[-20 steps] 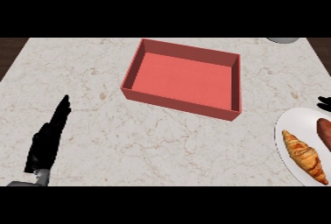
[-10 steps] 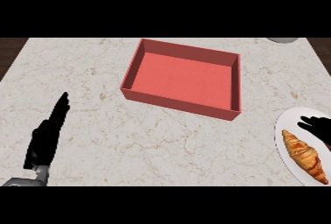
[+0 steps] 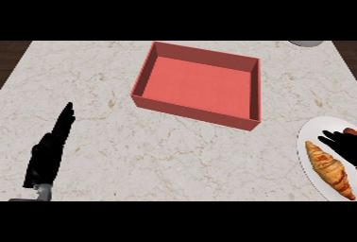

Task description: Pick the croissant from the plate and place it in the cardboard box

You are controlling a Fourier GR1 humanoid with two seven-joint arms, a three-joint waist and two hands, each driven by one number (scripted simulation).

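A golden-brown croissant lies on a white plate at the right edge of the counter. My right hand comes in from the right edge over the plate, its fingers just beyond the croissant's far end and covering a brown item behind it. How its fingers are set cannot be made out. The box is red-pink with an open top and stands at the counter's far middle with nothing inside. My left hand rests open at the lower left with straight fingers pointing away.
The marble counter stretches between the box and the plate. A pale round object peeks in at the far right edge. Dark floor shows beyond the counter's far corners.
My right hand has come down and leftward over the plate, from its far rim toward the croissant's far end. The left hand has barely shifted.
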